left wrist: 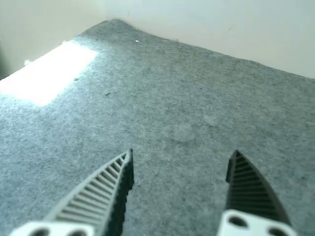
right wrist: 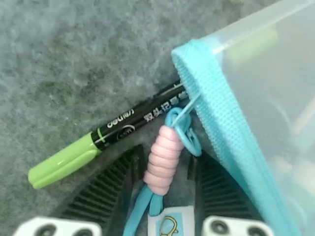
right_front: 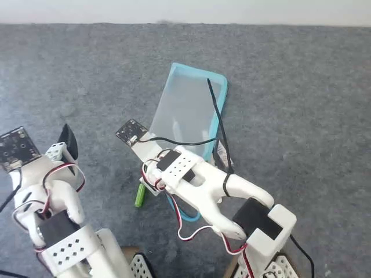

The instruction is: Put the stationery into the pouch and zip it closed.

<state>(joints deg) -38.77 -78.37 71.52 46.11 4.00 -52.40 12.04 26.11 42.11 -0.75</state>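
Now my right gripper (right wrist: pixel 166 155) brackets the pink zip pull (right wrist: pixel 160 164), jaws narrowly apart, poised to draw the pouch (right wrist: pixel 266 93) shut.

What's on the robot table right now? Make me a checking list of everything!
Surface: grey mat, lying flat.
Job's things: see-through pouch with a blue zip edge; marker, green cap outside, other end at the pouch's corner; pink zip pull.
Clutter: nothing seen.
Grippers: left gripper open above bare mat; right gripper open, zip pull between its fingers.
Cables: black cable draped across the pouch; red and white wires on the arms.
Surroundings: pale wall behind the mat.
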